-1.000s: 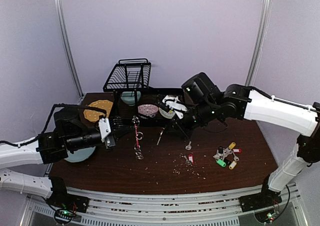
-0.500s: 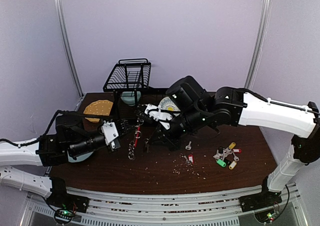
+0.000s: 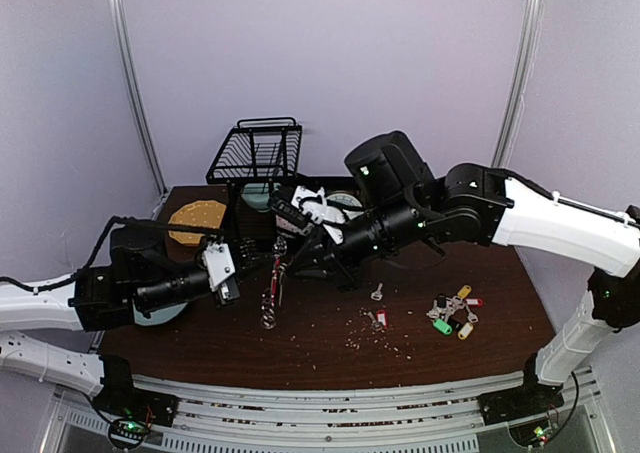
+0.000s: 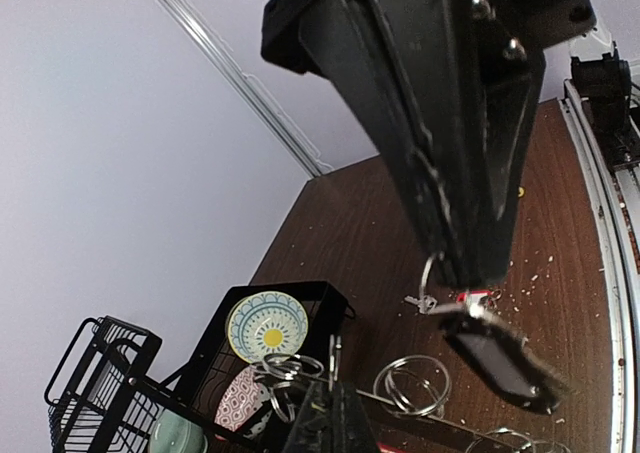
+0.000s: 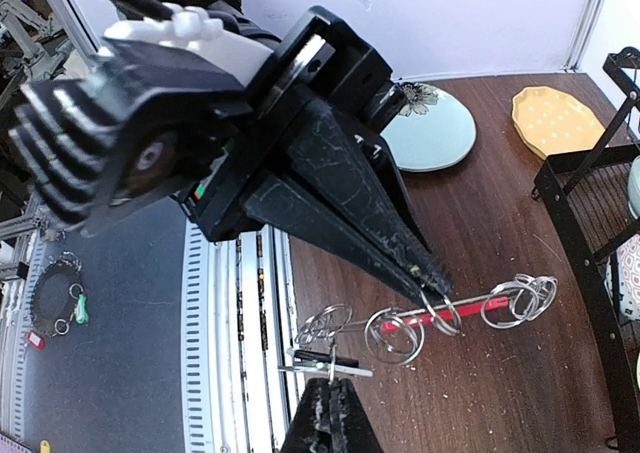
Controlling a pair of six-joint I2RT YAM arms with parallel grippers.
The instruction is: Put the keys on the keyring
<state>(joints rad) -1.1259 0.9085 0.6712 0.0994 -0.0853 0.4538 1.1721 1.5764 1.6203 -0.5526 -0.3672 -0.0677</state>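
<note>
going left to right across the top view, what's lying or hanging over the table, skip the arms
yellow plate → keyring → red-tag key → cluster of coloured-tag keys

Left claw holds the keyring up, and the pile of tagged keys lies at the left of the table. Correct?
No. The keys lie at the right of the table, per the top view. The left claw does hold the keyring up.
</note>
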